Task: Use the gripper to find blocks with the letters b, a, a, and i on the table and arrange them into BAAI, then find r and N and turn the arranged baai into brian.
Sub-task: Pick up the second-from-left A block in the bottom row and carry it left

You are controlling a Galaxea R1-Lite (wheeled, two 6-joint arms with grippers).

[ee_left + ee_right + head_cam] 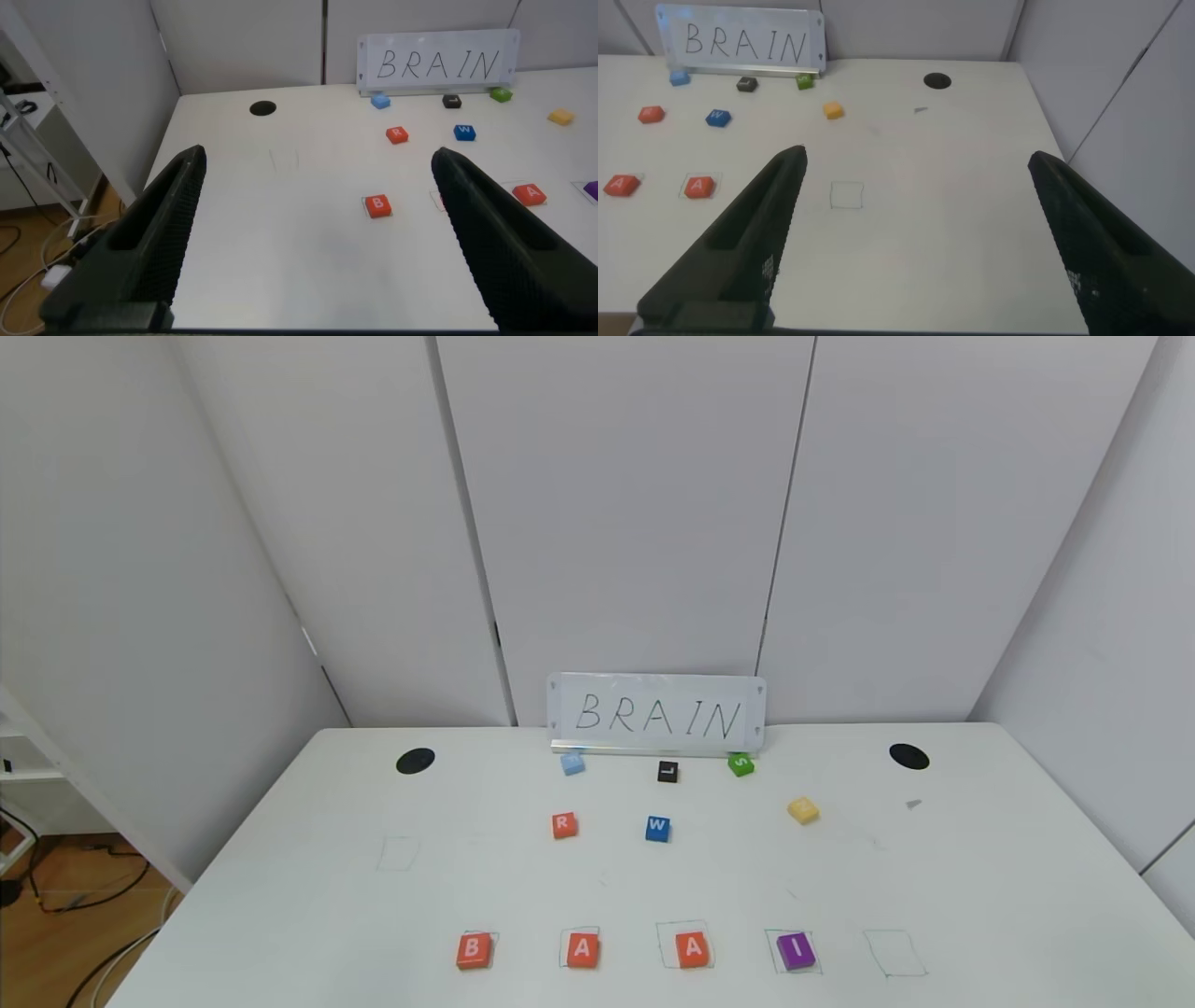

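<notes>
On the table (308, 896) I read the front row left to right: B tile (473, 950), A tile (583, 949), second A tile (692, 949), purple I tile (795, 951). Farther back sit the R tile (564, 825) and yellow N tile (803, 810). My left gripper (318, 243) and right gripper (920, 247) hover with fingers spread wide, holding nothing.

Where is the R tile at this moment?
In the head view, the r lies mid-table, left of the blue W tile and behind the first A.
</notes>
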